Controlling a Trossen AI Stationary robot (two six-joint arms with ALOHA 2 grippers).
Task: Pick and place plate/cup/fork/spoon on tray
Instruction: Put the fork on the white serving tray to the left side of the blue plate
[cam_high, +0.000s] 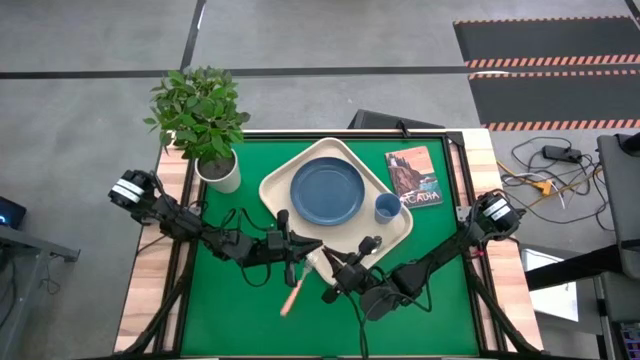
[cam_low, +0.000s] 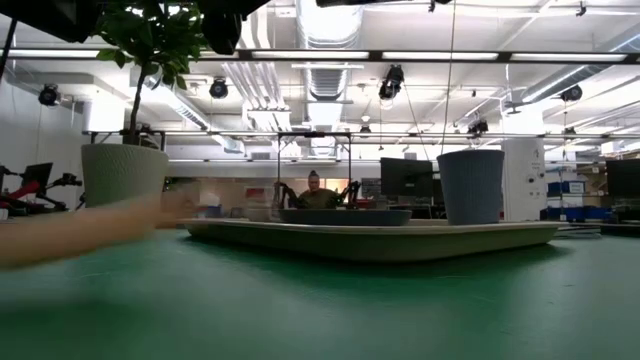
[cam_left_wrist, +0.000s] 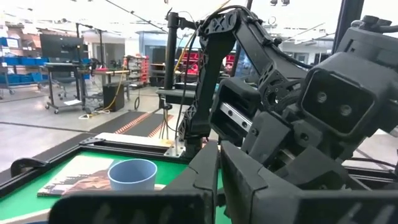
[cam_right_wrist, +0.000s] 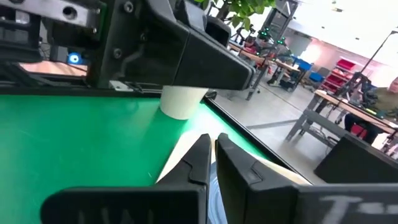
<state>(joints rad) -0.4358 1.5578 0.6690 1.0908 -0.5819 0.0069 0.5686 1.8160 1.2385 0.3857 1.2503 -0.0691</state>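
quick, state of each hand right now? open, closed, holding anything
left hand: closed, nothing seen between its fingers.
right hand: closed, nothing seen between its fingers.

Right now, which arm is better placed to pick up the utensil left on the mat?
Probably the left: its gripper hangs right beside the orange-handled utensil, while the right gripper sits slightly farther off, by the tray edge.
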